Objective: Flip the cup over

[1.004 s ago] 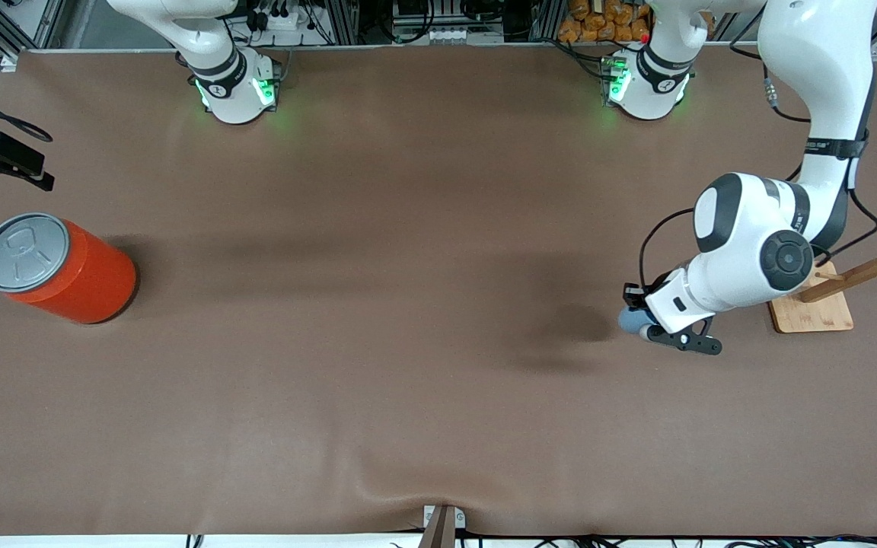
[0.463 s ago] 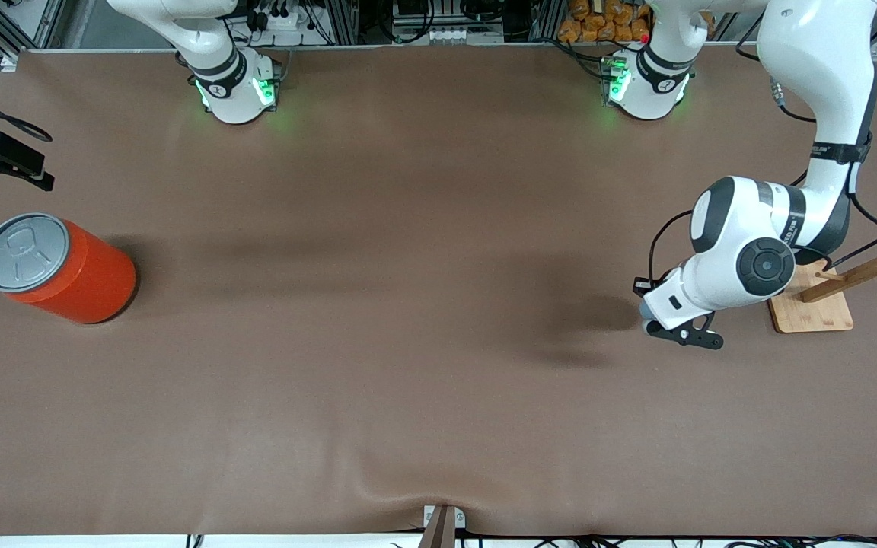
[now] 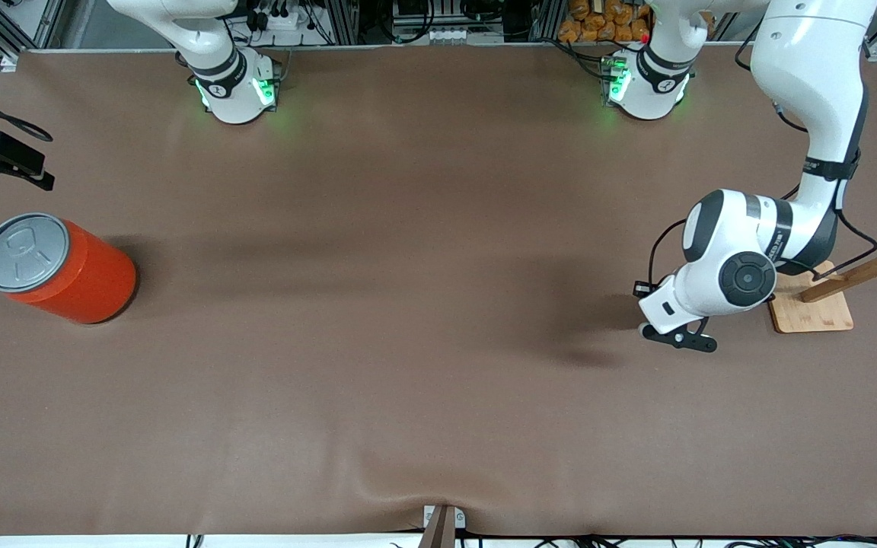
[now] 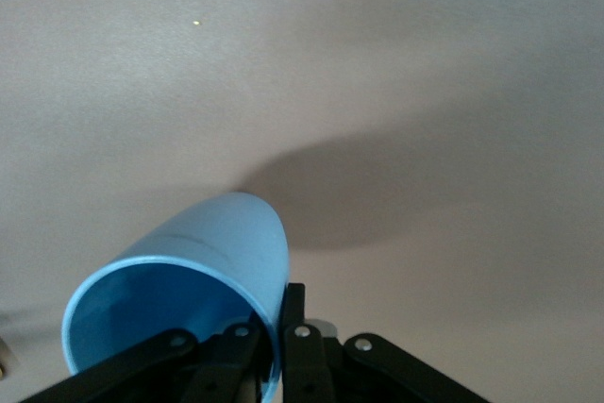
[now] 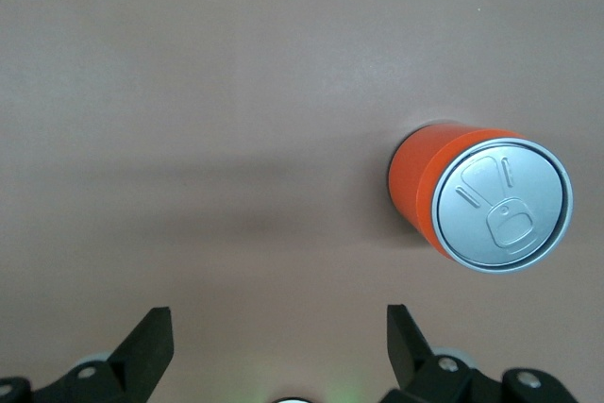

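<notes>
The left claw pinches the cup by its rim above the counter; this thin grip may slip while turning. The right claw waits open over the orange can.

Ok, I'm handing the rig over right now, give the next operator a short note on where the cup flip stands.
Left gripper: shut on the cup at its rim, held tilted over the table near the wooden rack.
Right gripper: open, waiting above the orange can end.
Done: cup grasped and lifted.
Left: finish the flip, set the cup down, release.
</notes>
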Motion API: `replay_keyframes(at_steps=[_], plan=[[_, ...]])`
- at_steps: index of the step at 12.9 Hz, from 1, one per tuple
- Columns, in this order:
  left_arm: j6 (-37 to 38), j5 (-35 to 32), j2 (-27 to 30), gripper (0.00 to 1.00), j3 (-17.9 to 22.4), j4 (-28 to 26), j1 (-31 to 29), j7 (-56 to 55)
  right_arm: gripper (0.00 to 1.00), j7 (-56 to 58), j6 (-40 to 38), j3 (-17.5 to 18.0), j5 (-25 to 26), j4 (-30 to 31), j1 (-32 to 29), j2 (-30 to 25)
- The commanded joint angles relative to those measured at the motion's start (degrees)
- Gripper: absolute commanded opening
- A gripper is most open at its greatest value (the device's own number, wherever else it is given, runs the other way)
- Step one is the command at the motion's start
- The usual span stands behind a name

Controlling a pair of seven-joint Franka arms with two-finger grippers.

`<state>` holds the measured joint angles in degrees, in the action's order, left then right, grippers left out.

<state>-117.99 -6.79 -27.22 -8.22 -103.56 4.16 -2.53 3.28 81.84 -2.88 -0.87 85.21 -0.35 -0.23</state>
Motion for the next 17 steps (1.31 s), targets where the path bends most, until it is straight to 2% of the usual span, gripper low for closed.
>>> replay_keyframes(at_steps=[1,3,4,5,6,7,12,17], plan=[[-2.7,-1.7,-1.8,0.00,-0.4,0.6,-1.7,-1.7,1.00,0.6,-0.5,0.1,0.3,0.3,-0.1,-0.9],[-3.6,-1.7,-2.5,0.00,-0.4,0.9,-1.6,-1.7,1.00,0.6,-0.5,0.1,0.3,0.2,0.0,-1.0],[-3.7,-1.7,-2.6,0.06,-0.3,1.1,-1.2,-1.7,1.00,0.6,-0.5,0.1,0.3,0.2,0.0,-1.0],[-3.7,-1.9,-2.4,0.46,-0.3,1.2,-1.1,-1.7,1.00,0.6,-0.5,0.1,0.3,0.2,0.0,-1.0],[-3.7,-1.8,-2.0,0.76,-0.3,1.3,-1.1,-1.8,1.00,0.6,-0.5,0.1,0.3,0.2,-0.1,-1.0],[-3.7,-1.9,-1.5,1.00,-0.4,1.9,-1.2,-1.7,1.00,0.6,-0.5,0.1,0.3,0.2,0.0,-1.0],[0.1,-2.0,6.1,1.00,-0.9,6.3,-1.4,-0.5,1.00,0.6,-0.5,0.1,0.3,0.2,0.0,-1.0],[14.6,-1.2,13.3,1.00,-1.2,16.3,-1.4,-0.7,1.00,0.6,-0.5,0.1,0.3,0.2,0.0,-1.0]])
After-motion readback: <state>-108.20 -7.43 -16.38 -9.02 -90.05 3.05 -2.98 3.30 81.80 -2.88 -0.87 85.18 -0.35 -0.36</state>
